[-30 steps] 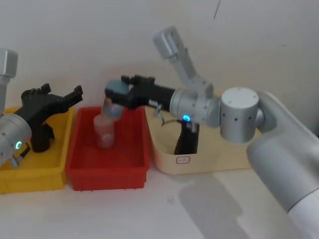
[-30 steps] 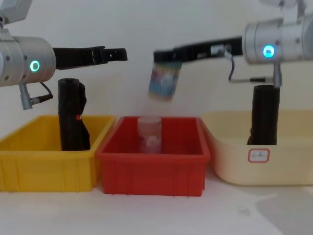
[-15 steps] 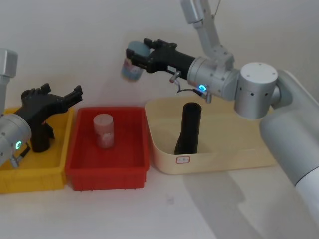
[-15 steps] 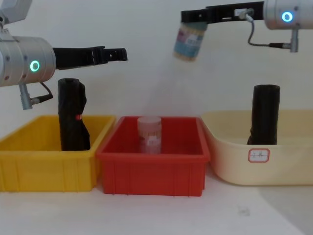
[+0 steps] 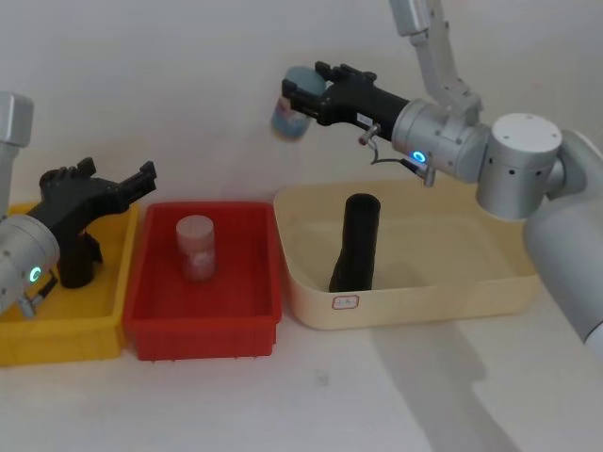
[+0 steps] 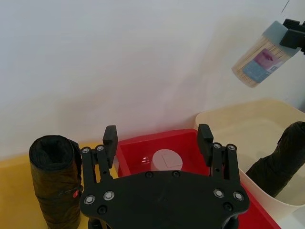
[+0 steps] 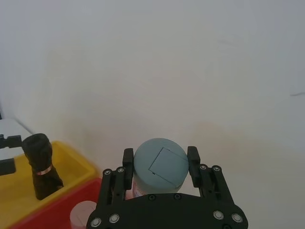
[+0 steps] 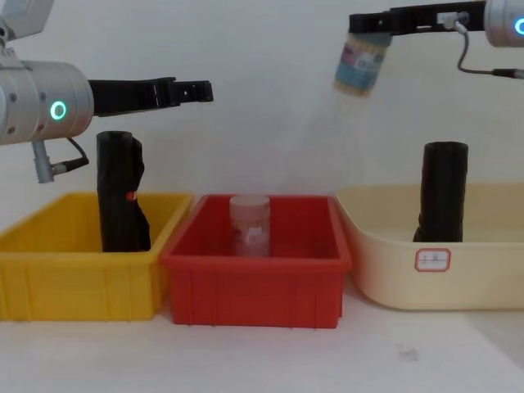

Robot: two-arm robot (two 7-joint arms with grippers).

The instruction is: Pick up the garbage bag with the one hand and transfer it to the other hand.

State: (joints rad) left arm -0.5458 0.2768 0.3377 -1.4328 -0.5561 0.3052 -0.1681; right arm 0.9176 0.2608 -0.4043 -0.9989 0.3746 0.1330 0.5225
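Observation:
The garbage bag [image 5: 358,243] [image 8: 444,192] [image 6: 279,160], a smooth black roll, stands upright in the cream bin [image 5: 415,303] [image 8: 479,282]; nothing touches it. My left gripper [image 5: 118,174] [image 8: 190,90] [image 6: 157,136], on the green-ringed arm, hovers open and empty above the yellow bin [image 5: 57,341]. My right gripper [image 5: 306,99] [image 8: 364,23] [image 7: 161,162], on the blue-ringed arm, is raised high above the cream bin's left edge. It is shut on a grey-lidded jar [image 5: 290,115] [image 8: 360,64] [image 6: 259,59] that hangs tilted from its fingers.
A lumpy black roll with a red mark [image 5: 75,259] [image 8: 121,192] [image 6: 56,179] stands in the yellow bin. The red bin [image 5: 203,327] [image 8: 254,282] between the other two holds an upright pink jar [image 5: 196,247] [image 8: 250,225]. A white wall is behind.
My right gripper has lifted the grey-lidded jar higher from above the red bin and carried it right, over the cream bin's left edge. The left arm has not moved.

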